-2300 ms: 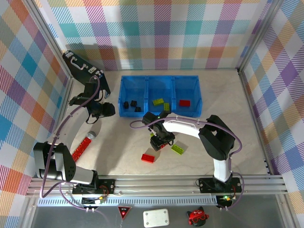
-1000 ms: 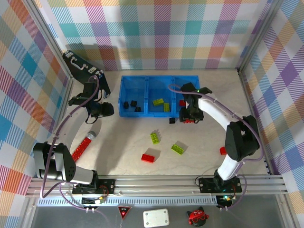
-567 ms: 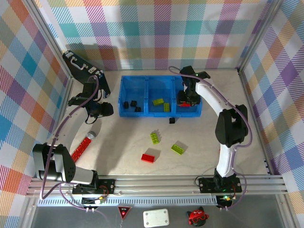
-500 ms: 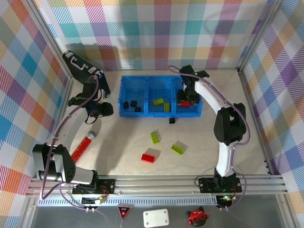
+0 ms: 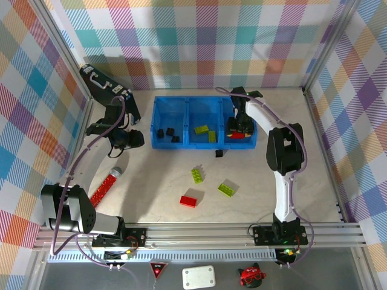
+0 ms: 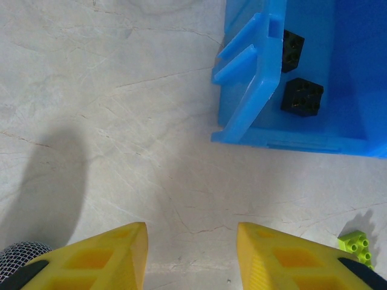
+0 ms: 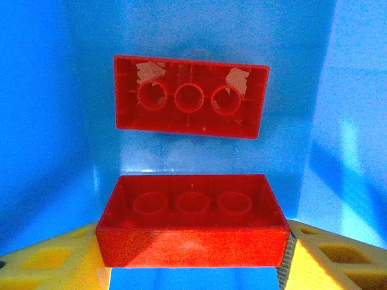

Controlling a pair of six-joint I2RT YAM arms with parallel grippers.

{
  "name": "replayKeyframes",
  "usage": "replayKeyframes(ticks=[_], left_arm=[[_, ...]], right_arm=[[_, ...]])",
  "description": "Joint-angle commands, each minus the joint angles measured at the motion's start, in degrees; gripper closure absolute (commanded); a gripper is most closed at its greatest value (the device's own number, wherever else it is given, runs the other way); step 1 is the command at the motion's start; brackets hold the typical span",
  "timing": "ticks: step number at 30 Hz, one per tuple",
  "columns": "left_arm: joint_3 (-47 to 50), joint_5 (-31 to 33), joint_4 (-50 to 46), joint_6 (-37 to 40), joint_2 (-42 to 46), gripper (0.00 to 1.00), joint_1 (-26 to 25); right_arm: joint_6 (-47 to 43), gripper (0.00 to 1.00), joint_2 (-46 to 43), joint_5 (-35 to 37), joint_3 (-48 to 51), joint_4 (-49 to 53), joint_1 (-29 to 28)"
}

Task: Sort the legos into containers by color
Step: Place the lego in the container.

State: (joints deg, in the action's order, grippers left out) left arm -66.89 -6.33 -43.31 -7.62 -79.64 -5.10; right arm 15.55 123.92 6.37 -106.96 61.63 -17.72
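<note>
The blue three-compartment container [image 5: 205, 98] stands at the back middle of the table. Black legos [image 5: 171, 131] lie in its left compartment and lime green ones [image 5: 201, 129] in the middle. My right gripper [image 5: 239, 129] hangs in the right compartment, shut on a red lego [image 7: 192, 226] held hollow side up, just above another red lego [image 7: 190, 96] on the floor. My left gripper [image 6: 191, 254] is open over bare table beside the container's left corner [image 6: 254, 90]. Loose on the table lie two green legos [image 5: 198, 175] [image 5: 227, 188], a red one [image 5: 188, 200] and a small black one [image 5: 219, 153].
A black case [image 5: 100, 81] stands at the back left. A red stick with a grey mesh tip [image 5: 106, 185] lies left of centre. Checked walls and metal posts close in the table on three sides.
My right arm has carried the red lego from in front of the container up and over into the right compartment. The left arm has stayed put.
</note>
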Motion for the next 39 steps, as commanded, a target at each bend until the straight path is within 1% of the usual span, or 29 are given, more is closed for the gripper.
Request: replayKeyframes(ticks=[1, 7, 11, 17, 30, 39], left_arm=[[0.67, -0.30, -0.47, 0.94, 1.31, 0.57, 0.60], [0.62, 0.30, -0.46, 0.89, 1.24, 0.57, 0.65], [0.71, -0.46, -0.28, 0.76, 0.93, 0.57, 0.71], [0.54, -1.06, -0.28, 0.67, 0.19, 0.57, 0.71], [0.54, -0.81, -0.46, 0.79, 0.01, 0.57, 0.71], [0.62, -0.92, -0.37, 0.76, 0.27, 0.57, 0.67]], right_arm=[[-0.88, 0.35, 1.35, -0.83, -2.28, 0.72, 0.50], [-1.48, 0.34, 3.06, -0.86, -2.86, -0.52, 0.83], [-2.11, 0.34, 4.01, -0.75, -3.31, -1.09, 0.83], [-2.13, 0.29, 4.77, -0.27, -4.00, -0.81, 0.89], [-2.18, 0.27, 2.14, -0.57, -4.81, 0.20, 0.91], [-1.86, 0.27, -2.57, -0.65, -4.76, 1.89, 0.90]])
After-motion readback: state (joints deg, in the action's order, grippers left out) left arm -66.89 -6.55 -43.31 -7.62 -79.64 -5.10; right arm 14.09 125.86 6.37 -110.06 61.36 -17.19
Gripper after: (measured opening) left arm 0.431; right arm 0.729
